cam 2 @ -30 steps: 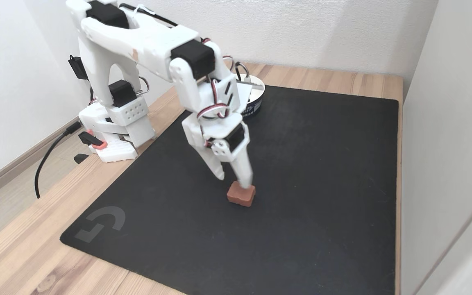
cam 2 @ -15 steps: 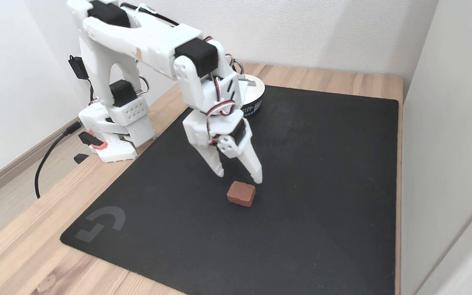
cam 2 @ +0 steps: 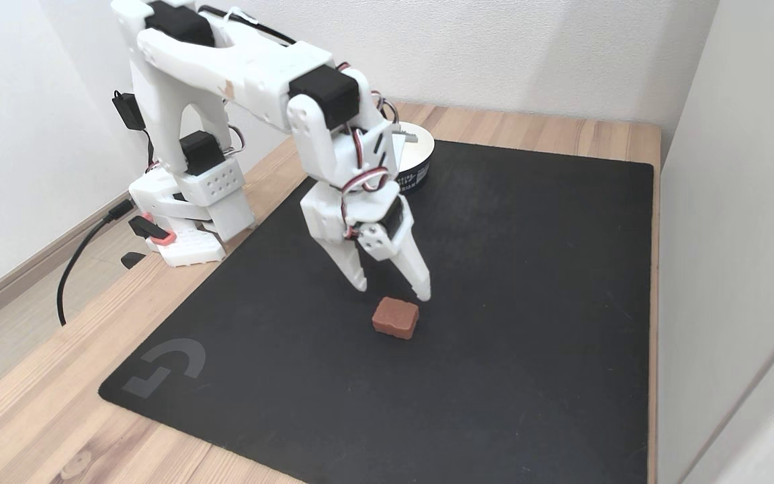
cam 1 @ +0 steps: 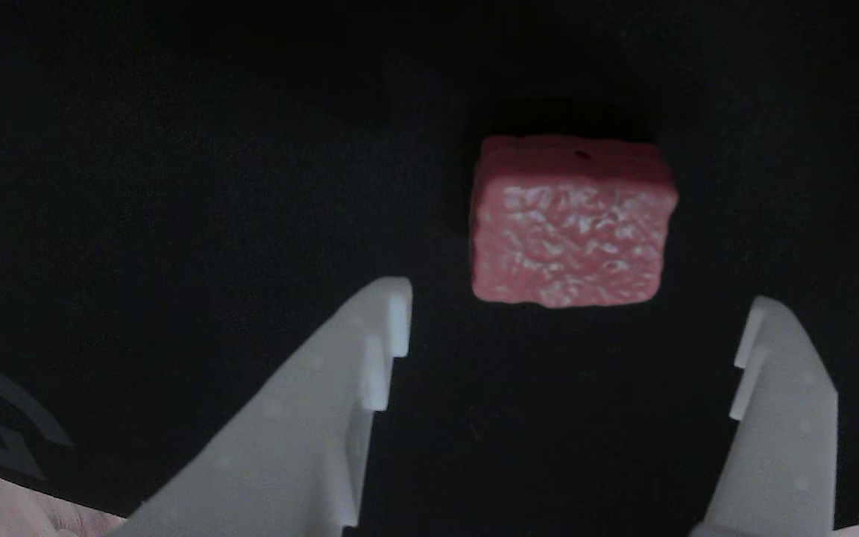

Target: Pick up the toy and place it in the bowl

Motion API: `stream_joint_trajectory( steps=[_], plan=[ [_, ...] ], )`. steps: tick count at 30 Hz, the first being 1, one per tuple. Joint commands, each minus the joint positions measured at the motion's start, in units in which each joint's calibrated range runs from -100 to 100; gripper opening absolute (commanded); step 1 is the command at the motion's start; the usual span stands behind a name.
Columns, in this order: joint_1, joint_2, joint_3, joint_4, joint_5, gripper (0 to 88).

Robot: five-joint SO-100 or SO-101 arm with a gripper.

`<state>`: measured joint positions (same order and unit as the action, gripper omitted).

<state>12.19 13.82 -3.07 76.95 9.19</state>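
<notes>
The toy [cam 2: 396, 318] is a small red-pink block lying flat on the black mat. Seen from the other view, the toy [cam 1: 571, 221] shows a white-speckled rough top and a tiny dark hole on its far side. My gripper [cam 2: 392, 290] hangs just behind and above it, open, its two white fingers spread wider than the block. In the other view my gripper [cam 1: 575, 313] holds nothing, and the toy lies just beyond the fingertips, midway between the fingers. The bowl [cam 2: 420, 156] stands at the mat's far edge, partly hidden behind my arm.
The black mat [cam 2: 528, 302] covers most of the wooden table [cam 2: 37, 417]. My arm's base [cam 2: 192, 208] stands at the left with a black cable trailing off. A wall panel [cam 2: 736, 235] borders the table's right edge.
A second ago one finger touched the toy's top; the gripper has since opened wide. The toy has not moved.
</notes>
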Motion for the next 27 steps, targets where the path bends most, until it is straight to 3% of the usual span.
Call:
stream_joint_trajectory(
  steps=[1,27],
  plan=[
    [0.56,1.14,-2.02,0.02,0.26,30.3],
    [2.32,16.90,-10.58,-0.41,0.26,29.9]
  ],
)
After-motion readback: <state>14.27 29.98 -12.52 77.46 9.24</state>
